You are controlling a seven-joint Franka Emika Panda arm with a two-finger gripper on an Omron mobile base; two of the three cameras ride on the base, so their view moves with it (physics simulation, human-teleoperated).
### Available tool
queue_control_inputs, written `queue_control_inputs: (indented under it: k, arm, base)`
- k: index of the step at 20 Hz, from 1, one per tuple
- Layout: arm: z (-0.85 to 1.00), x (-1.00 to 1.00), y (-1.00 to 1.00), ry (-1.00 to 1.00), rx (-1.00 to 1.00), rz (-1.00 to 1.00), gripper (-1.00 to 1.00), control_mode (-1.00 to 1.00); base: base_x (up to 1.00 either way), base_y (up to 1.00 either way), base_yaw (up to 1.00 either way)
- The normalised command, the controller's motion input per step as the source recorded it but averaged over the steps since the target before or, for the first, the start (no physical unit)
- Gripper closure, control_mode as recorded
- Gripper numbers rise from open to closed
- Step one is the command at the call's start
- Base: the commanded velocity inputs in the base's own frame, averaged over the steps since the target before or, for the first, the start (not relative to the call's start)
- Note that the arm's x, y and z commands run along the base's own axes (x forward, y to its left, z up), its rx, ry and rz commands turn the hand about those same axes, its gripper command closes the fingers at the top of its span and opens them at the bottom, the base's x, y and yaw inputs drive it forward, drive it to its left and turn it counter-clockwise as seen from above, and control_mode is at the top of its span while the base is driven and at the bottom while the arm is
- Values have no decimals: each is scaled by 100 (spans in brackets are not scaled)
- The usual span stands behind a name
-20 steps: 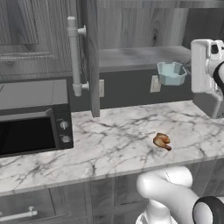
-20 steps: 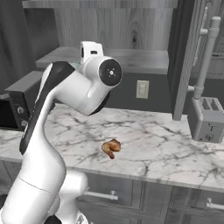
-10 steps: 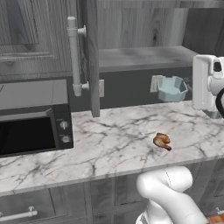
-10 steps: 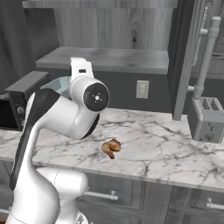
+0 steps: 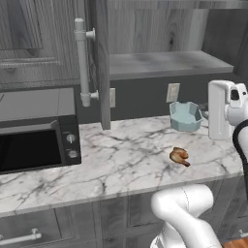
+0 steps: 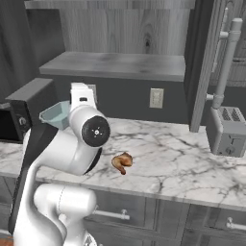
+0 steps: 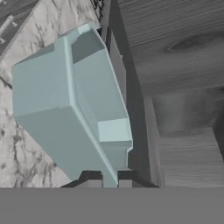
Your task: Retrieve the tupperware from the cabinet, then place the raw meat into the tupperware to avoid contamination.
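The gripper [image 7: 106, 177] was clamped on the tupperware [image 7: 72, 105]; in the hand view its two dark finger tips [image 7: 89, 179] pinched one thin wall of the container at the rim, one tip inside and one outside, and the pale teal body stretched away from them toward the marble counter [image 7: 26, 43]; the open mouth of the tupperware faced the dark wood-grain surface on the right of that view.

From the left base view the tupperware [image 5: 185, 116] hung beside the white hand, low over the back of the counter [image 5: 131, 155] and under the wall outlet [image 5: 172, 92]; whether its base touched the marble could not be told. The raw meat [image 5: 179, 156] lay on the counter nearer the front edge, apart from the container and untouched.

The cabinet [image 5: 155, 58] stood open, its door [image 5: 97, 63] swung out with the silver bar handle [image 5: 82, 63] showing, and its grey shelf bare; a black microwave [image 5: 36, 140] sat to the left. In the right base view the tupperware [image 6: 56, 115] peeked out behind the arm, the raw meat [image 6: 122, 162] lay just beside the arm's joint, and a grey toaster [image 6: 228, 130] stood at the far right.
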Motion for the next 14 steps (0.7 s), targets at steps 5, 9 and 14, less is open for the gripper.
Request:
queue_control_inputs:
  k: [5, 9, 14]
  arm:
    - [-53, 0, 0, 5, 0, 0, 100, -100]
    - [-50, 11, 5, 5, 0, 0, 100, -100]
    - [-48, 22, 14, 3, 0, 2, 100, -100]
  base:
    - [0, 0, 0]
    - [0, 0, 0]
    - [0, 0, 0]
